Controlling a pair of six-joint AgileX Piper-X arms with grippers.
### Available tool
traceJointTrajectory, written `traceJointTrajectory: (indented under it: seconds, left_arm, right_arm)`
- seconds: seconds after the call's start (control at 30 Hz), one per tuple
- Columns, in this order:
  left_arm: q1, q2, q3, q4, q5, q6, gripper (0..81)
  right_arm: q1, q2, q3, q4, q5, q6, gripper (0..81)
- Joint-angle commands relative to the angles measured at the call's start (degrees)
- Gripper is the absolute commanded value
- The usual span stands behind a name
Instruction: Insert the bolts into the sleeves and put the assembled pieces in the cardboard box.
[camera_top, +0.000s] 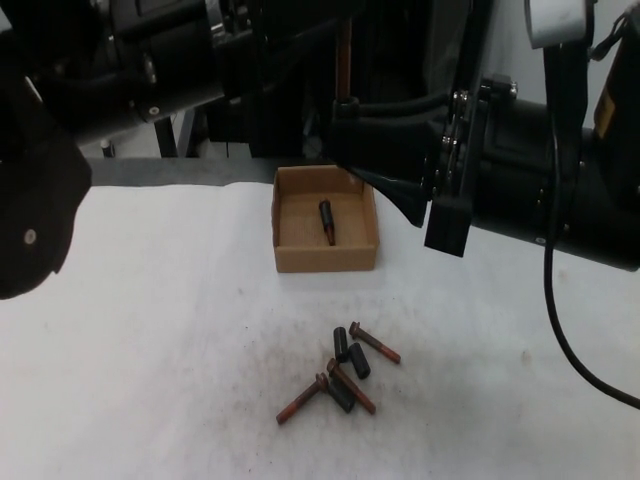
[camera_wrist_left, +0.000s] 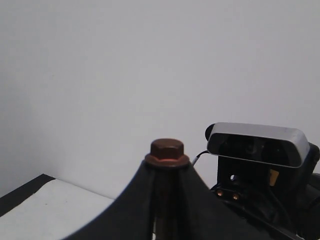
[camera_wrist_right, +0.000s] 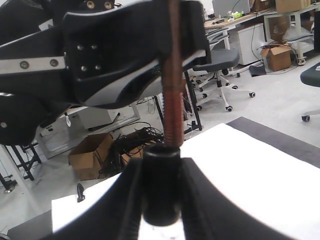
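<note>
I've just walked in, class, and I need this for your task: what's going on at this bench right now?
Two robot arms are joining one bolt and one sleeve in the air above the bench. The left end effector grips a copper-coloured bolt just below its head. The right end effector grips a black sleeve, and the bolt's threaded end meets the sleeve's mouth. One dark piece lies in the cardboard box. Loose bolts and loose sleeves lie in a heap on the white cover.
</note>
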Motion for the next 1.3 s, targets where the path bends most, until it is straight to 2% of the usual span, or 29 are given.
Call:
traceJointTrajectory:
  seconds: [0.0,0.13,0.63,0.73,0.83,0.93,1.27]
  left_arm:
    - [-0.21,0.27,-0.21,0.17,0.91,-2.41,0.2]
    - [-0.21,0.27,-0.21,0.17,3.27,-2.69,0.2]
    - [-0.21,0.27,-0.21,0.17,4.58,-2.69,0.0]
    - [-0.21,0.27,-0.21,0.17,8.88,-2.69,6.4]
    - [-0.21,0.27,-0.21,0.17,12.35,-4.17,21.4]
    - [-0.21,0.27,-0.21,0.17,12.38,-5.30,31.8]
    - [0.90,0.27,-0.21,0.63,10.54,-4.79,33.4]
  right_arm:
    - [-0.17,-0.49,-0.68,-1.55,-0.24,0.14,0.8]
    - [-0.17,-0.49,-0.68,-1.55,-0.24,0.14,0.8]
    - [-0.17,-0.49,-0.68,-1.55,-0.24,0.14,0.8]
    - [-0.17,-0.49,-0.68,-1.55,-0.24,0.14,0.8]
    - [-0.17,-0.49,-0.68,-1.55,-0.24,0.14,0.8]
    - [-0.17,-0.49,-0.68,-1.55,-0.24,0.14,0.8]
    - [-0.17,-0.49,-0.68,-1.55,-0.51,0.13,0.8]
